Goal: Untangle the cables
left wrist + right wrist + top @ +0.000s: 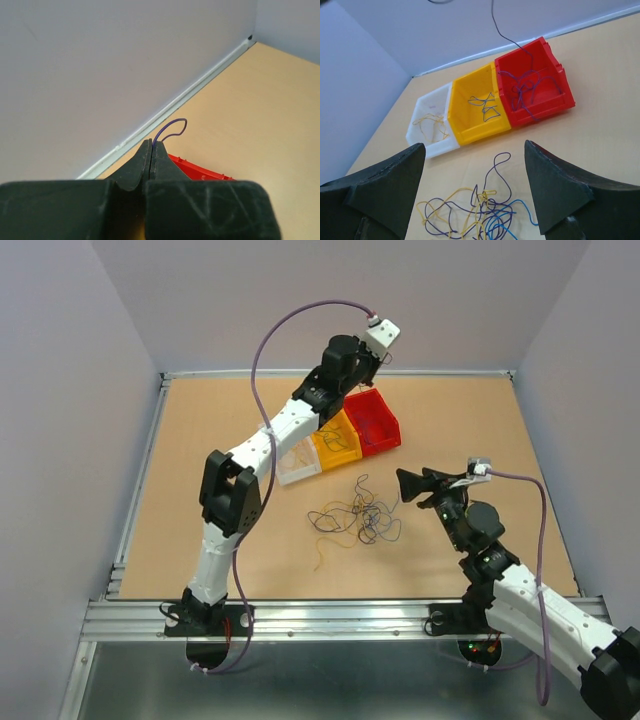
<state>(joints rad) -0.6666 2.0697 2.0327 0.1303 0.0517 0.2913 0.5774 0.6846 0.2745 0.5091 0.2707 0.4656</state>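
Cables (355,518) lie loosely tangled mid-tabletop (200,440), near a row of a red bin (375,420), a yellow bin (338,445) and a white bin (297,465), each holding a few wires. The right claw (475,146) gapes wide beside the tangle, gripping nothing. The left claw (151,150), raised above the red bin, pinches one purple wire (172,127).

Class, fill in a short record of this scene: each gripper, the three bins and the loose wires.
left gripper: shut on a thin purple wire, above the red plastic bin
right gripper: open, above the tangle of thin coloured wires on the wooden table
white plastic bin: yellow wires
yellow plastic bin: blue wires
red plastic bin: purple wires
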